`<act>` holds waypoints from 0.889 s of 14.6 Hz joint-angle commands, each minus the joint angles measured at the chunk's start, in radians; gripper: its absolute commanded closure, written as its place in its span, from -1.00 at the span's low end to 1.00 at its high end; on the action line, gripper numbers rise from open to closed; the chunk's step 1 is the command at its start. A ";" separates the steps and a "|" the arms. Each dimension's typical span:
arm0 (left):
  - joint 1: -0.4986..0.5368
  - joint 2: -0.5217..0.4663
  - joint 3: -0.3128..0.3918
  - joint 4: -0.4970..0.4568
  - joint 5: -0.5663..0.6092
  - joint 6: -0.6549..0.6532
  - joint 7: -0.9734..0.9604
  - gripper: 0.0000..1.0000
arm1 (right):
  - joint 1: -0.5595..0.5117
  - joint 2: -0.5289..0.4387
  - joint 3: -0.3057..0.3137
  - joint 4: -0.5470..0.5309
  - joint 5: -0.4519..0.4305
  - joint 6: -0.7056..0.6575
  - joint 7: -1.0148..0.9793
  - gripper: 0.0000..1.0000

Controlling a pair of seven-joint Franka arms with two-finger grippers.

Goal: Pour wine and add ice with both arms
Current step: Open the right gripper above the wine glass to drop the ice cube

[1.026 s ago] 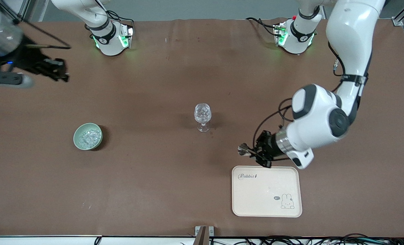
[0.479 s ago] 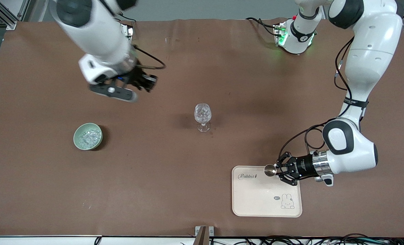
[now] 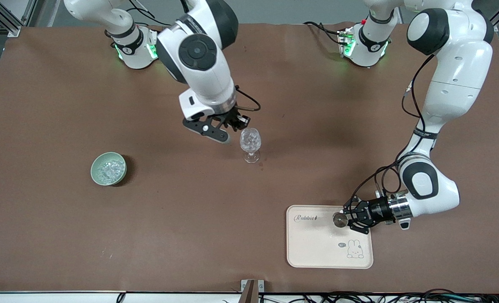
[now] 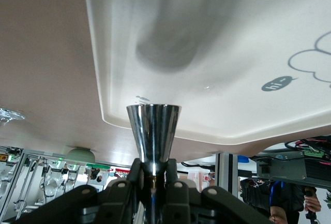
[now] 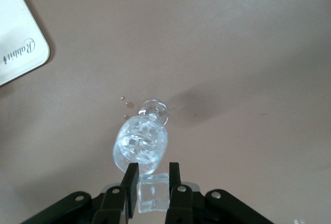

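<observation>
Tray point(image 3: 317, 248), nearest the front camera: left gripper point(image 3: 347, 219) held over it, clenched on a metal cup point(image 4: 153, 131). Bowl point(image 3: 96, 164) of ice point(image 3: 108, 169). Stemmed glass point(image 3: 250, 141): right gripper point(image 5: 153, 180) poised above, an ice cube point(image 5: 153, 192) grasped.

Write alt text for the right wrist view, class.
The right tool grips an ice cube just above the rim of a stemmed glass standing on the brown table. A tray corner shows at the edge.
</observation>
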 commanded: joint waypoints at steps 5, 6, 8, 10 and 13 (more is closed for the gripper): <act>0.008 0.086 -0.006 0.079 -0.077 -0.006 0.095 0.97 | 0.057 0.111 -0.014 0.075 0.004 0.003 0.098 0.99; 0.008 0.086 -0.006 0.079 -0.079 -0.006 0.104 0.94 | 0.060 0.117 -0.014 0.075 0.002 0.009 0.103 0.99; 0.009 0.086 -0.006 0.074 -0.079 -0.006 0.124 0.78 | 0.061 0.118 -0.014 0.075 0.005 0.009 0.111 0.98; 0.009 0.081 -0.004 0.073 -0.079 -0.006 0.132 0.52 | 0.063 0.118 -0.014 0.073 0.008 0.009 0.112 0.96; 0.023 0.077 -0.004 0.067 -0.074 -0.013 0.136 0.30 | 0.066 0.130 -0.014 0.075 0.007 0.009 0.114 0.94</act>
